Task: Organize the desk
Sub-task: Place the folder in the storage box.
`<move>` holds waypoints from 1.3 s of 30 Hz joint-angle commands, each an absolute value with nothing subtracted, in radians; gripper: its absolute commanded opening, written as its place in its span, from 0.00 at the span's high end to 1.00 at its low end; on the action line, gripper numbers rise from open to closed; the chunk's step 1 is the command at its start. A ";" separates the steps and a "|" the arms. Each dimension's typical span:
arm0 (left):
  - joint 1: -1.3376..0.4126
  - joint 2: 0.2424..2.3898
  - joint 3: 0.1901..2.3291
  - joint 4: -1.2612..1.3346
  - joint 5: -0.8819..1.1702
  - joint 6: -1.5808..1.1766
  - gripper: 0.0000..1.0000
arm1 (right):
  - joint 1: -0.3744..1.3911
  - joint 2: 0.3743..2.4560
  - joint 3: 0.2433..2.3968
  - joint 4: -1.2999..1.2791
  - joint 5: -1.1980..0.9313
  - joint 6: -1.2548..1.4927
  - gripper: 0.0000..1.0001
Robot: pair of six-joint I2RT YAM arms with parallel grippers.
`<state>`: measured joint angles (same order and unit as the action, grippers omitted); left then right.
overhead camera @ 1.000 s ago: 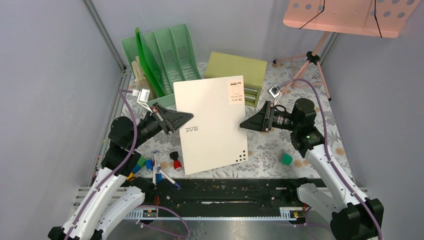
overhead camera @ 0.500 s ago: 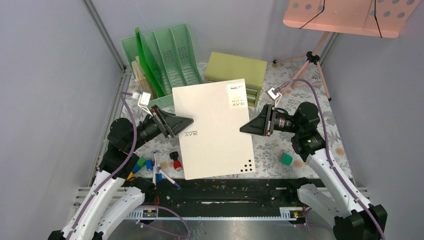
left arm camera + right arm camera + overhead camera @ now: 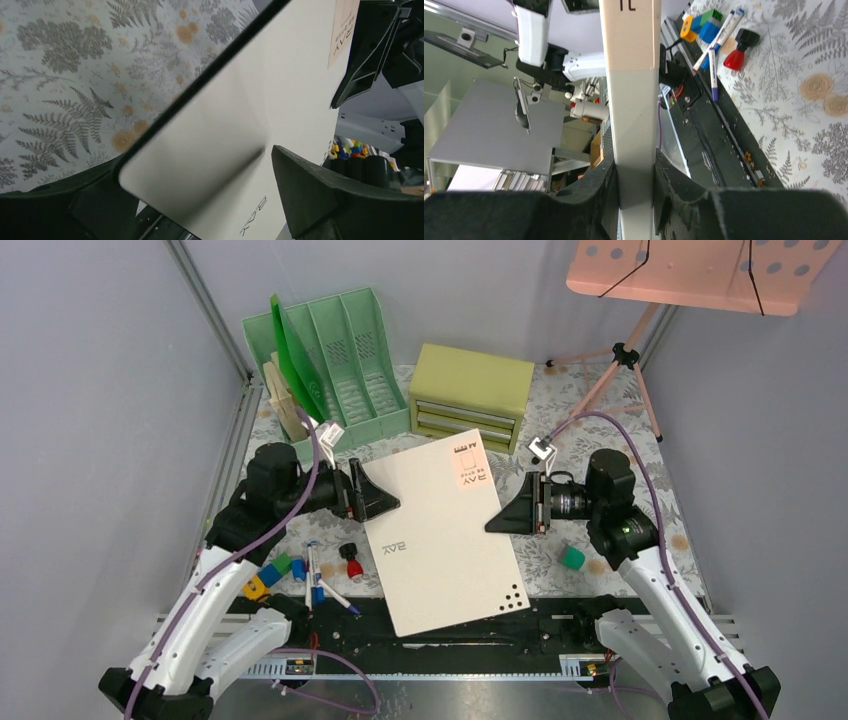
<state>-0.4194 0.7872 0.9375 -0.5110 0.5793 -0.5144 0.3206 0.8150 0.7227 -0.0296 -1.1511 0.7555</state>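
The right gripper (image 3: 492, 525) is pinching the white document box (image 3: 440, 540) at its 3 o'clock edge. It looks stiff, smooth and probably slippery, tilting above the desk (image 3: 545, 555). The left gripper (image 3: 392, 505) is straddling the 9 o'clock edge, jaws spread.

Left end effector (image 3: 382, 499) agape; right end effector (image 3: 496, 524) clamped (both 2-finger, pointing inward).

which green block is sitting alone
The green block right of the white box; nothing lies next to it. The left green block sits beside a blue block and markers.
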 commanded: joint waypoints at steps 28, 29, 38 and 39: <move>-0.362 0.778 0.988 -0.483 1.044 -0.496 1.00 | 0.302 0.870 0.901 -0.554 -1.048 0.361 1.00; -0.362 0.774 0.988 -0.485 1.025 -0.496 1.00 | 0.302 0.870 0.905 -0.562 -1.035 0.354 0.96; -0.357 0.734 0.972 -0.491 0.829 -0.545 1.00 | 0.301 0.817 0.925 -0.614 -0.804 0.344 0.05; -0.355 0.729 0.969 -0.490 0.811 -0.549 1.00 | 0.301 0.802 0.924 -0.614 -0.764 0.343 0.01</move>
